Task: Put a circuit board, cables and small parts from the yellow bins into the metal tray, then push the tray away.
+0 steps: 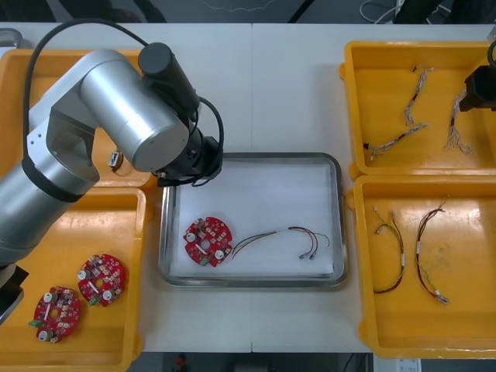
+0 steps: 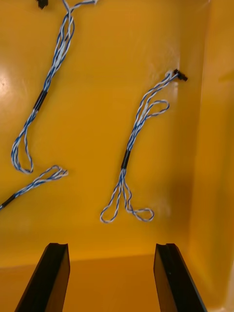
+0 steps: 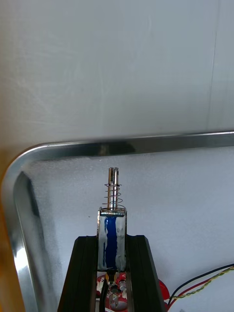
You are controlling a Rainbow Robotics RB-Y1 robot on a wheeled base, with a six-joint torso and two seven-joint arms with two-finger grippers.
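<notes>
Light table (image 1: 256, 77) — yellow bins (image 1: 387, 85), metal tray (image 1: 271, 194)

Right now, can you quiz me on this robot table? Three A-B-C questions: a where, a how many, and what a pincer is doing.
1. Where is the left pincer? A) over a corner of the metal tray B) beyond the table's edge C) on the floor
2. How many red circuit boards lie in the tray? A) three B) one C) none
3. The right pincer is: A) shut on a board B) shut on nothing C) open
Answers: 1 A, the tray's rim bends just beyond the small metal part it grips. 2 B, a single board lies there. 3 C, its fingers stand apart, nothing between.
</notes>
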